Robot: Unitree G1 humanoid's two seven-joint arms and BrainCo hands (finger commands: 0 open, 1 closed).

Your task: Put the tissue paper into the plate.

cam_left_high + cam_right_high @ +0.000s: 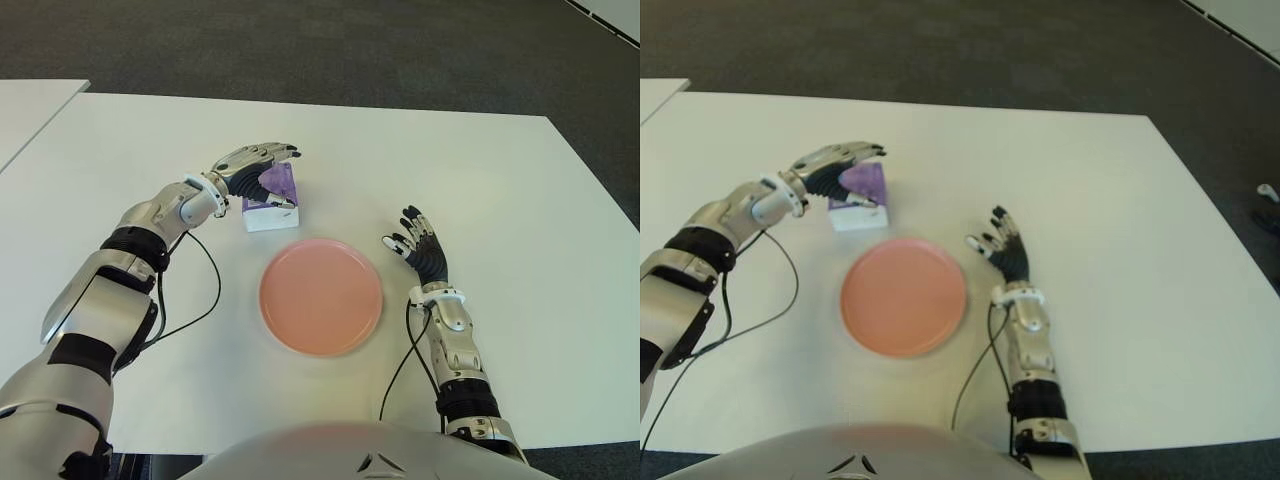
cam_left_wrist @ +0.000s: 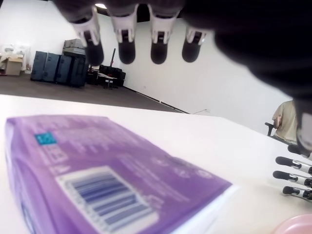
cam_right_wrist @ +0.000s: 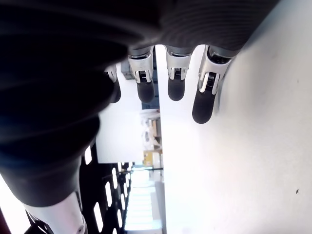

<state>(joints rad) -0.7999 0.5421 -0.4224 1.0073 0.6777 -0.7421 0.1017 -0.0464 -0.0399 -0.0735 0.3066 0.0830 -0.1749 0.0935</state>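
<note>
A purple and white tissue pack lies on the white table just beyond the pink plate. My left hand hovers over the pack with its fingers stretched out above the top. The left wrist view shows the fingertips held clear above the pack, grasping nothing. Right of the plate, my right hand shows with fingers spread and nothing in it. The plate holds nothing.
A black cable loops over the table between my left arm and the plate. A second white table stands at the far left. Dark floor lies beyond the far edge. A seated person shows far off in the left wrist view.
</note>
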